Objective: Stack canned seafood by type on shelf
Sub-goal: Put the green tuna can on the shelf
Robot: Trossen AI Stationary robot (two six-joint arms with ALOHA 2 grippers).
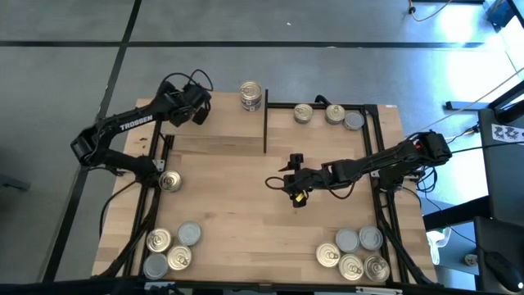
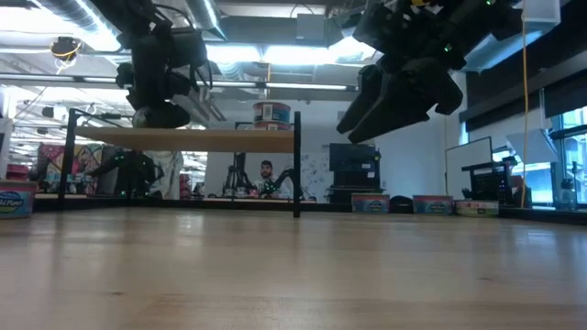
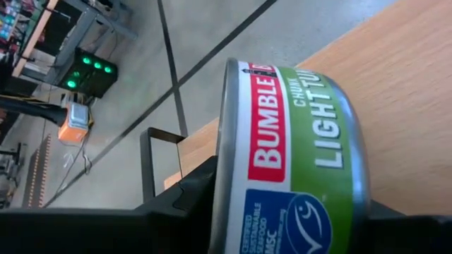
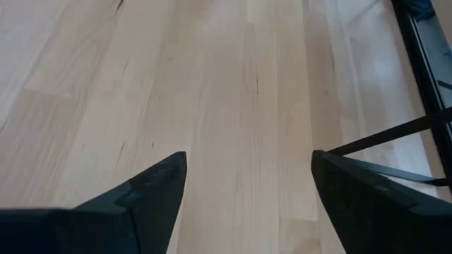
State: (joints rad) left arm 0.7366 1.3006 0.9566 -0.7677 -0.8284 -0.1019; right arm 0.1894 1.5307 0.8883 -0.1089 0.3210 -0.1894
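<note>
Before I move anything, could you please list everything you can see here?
Table: one, light wood, under everything.
Shelf: one, light wood board with a black frame, far side of the table.
Stacked cans: seemingly two, on the shelf's right end.
Far-right cans: three, gold and silver tops, on the table inside the frame.
Lone can: one, gold top, left edge.
Near-left cans: four, gold and silver tops.
Near-right cans: five, gold and silver tops.
Green-labelled can: one, at the left gripper.
Person: one, in the room behind.
Left gripper: dark, over the shelf's left part.
Right gripper: dark, open, empty, over the table's middle.
</note>
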